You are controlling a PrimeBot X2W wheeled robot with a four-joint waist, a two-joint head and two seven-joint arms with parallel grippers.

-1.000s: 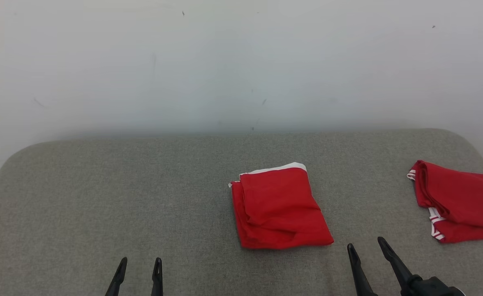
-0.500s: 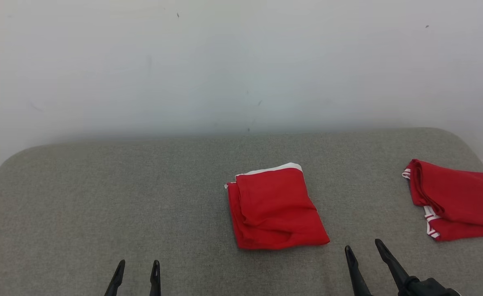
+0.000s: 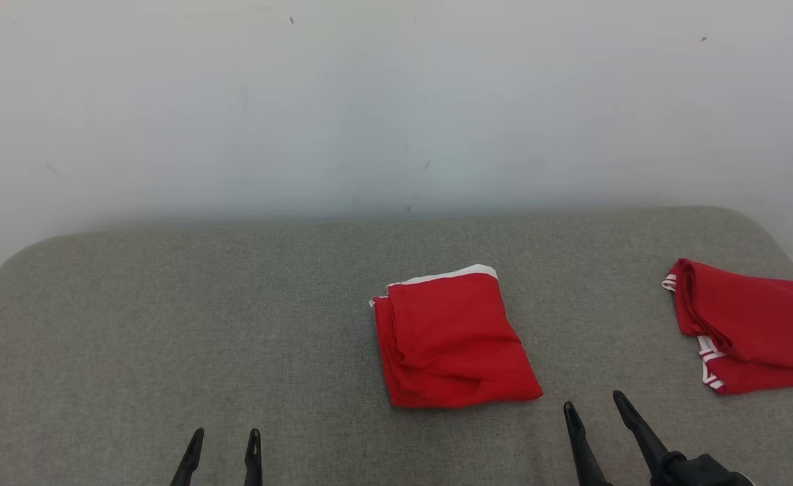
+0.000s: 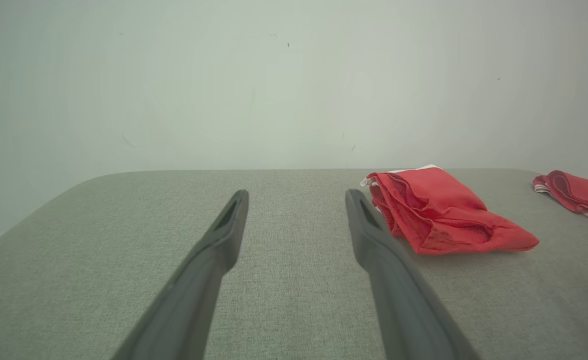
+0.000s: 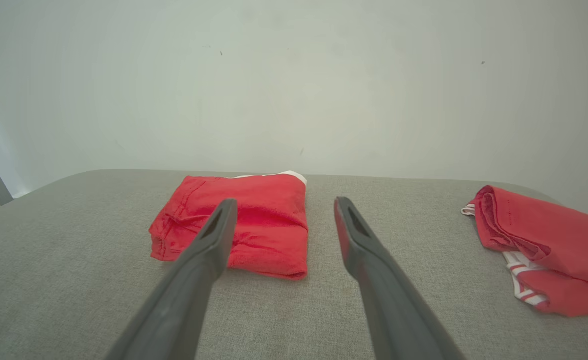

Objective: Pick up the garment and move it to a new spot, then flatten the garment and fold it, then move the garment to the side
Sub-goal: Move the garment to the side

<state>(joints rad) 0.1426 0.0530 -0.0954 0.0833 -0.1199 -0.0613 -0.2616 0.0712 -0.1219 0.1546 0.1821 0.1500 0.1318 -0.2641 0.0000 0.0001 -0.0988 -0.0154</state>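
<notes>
My right gripper point(image 3: 592, 399) stands spread and empty by the table's point(image 3: 167, 304) front edge, just beside the folded garment point(image 3: 453, 337) at mid-table. I'd pinch every layer at its near corner.

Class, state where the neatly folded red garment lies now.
Head view: the folded red garment lies right of centre on the grey surface, ahead of the right gripper, a second red garment farther right.
</notes>
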